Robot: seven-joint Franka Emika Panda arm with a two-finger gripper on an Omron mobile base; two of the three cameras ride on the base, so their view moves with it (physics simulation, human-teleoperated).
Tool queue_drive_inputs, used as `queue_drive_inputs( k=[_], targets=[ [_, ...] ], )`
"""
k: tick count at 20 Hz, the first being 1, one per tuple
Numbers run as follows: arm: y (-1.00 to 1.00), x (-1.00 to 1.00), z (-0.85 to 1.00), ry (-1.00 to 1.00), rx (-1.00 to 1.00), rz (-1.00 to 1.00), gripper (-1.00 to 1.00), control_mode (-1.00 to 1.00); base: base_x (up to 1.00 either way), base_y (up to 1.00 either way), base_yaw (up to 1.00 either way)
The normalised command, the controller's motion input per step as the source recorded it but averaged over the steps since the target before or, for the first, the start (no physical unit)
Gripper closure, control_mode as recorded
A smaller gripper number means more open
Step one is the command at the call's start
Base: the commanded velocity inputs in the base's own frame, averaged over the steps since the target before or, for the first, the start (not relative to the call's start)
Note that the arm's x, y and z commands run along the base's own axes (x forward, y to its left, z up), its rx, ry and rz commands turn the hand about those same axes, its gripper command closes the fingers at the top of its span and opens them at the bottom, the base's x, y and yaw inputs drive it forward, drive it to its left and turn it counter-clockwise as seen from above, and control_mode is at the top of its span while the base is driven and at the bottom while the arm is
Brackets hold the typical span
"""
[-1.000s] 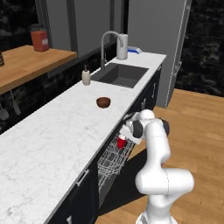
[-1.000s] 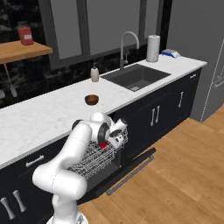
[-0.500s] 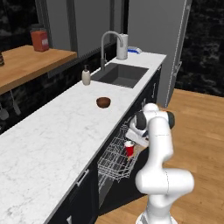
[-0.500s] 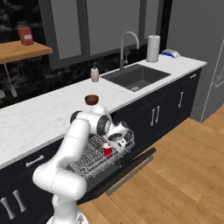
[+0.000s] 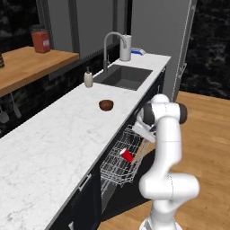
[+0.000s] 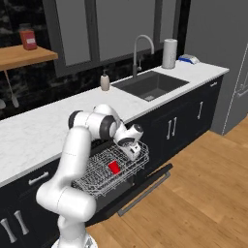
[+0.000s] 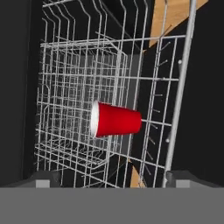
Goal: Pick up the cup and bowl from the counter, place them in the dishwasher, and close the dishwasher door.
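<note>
Since a second ago, the cup [image 7: 116,119] has left my gripper [image 7: 112,178]: then it was clamped between the fingers just above the rack, and now it lies free on its side in the pull-out rack [image 7: 78,87] of the dishwasher [image 5: 117,161], with the fingers spread wide apart and nothing between them. From the hand view the cup sits directly ahead of the gripper, its long axis lying across my line of sight, white mouth to one side and base to the other.

What the next move turns on, as I judge it, is the bowl [image 5: 106,105]. It stands upright on the counter [image 5: 54,148], between the sink [image 5: 123,76] and the rack, so it lies above the gripper and back over the counter's edge. I would have to lift clear of the wire first and then swing in over the marble.

The dishwasher door [image 6: 145,186] lies dropped open below the rack; in the right base view I think the rack is pulled only partly out, though the arm hides part of it.
</note>
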Motion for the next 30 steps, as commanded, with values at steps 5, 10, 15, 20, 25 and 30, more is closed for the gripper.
queue_drive_inputs(
  k=[5, 10, 15, 20, 25, 30],
  targets=[
    [-0.01, -0.15, 1.0, 0.0, 0.05, 0.0, -1.0, -1.0, 0.0, 0.0, 0.0],
    [0.0, -0.02, 1.0, 0.0, 0.11, 0.0, -1.0, -1.0, 0.0, 0.0, 0.0],
    [0.05, 0.02, 1.0, 0.0, 0.12, 0.0, -1.0, -1.0, 0.0, 0.0, 0.0],
    [0.7, 0.75, 0.88, 0.01, 0.05, 0.0, -1.0, -1.0, 0.0, 0.0, 0.0],
    [0.71, 0.96, 0.13, 0.14, -0.04, -0.07, -1.0, -1.0, 0.0, 0.0, 0.0],
    [0.13, 0.99, -0.19, 0.23, -0.04, -0.07, -1.0, -1.0, 0.0, 0.0, 0.0]
  ],
)
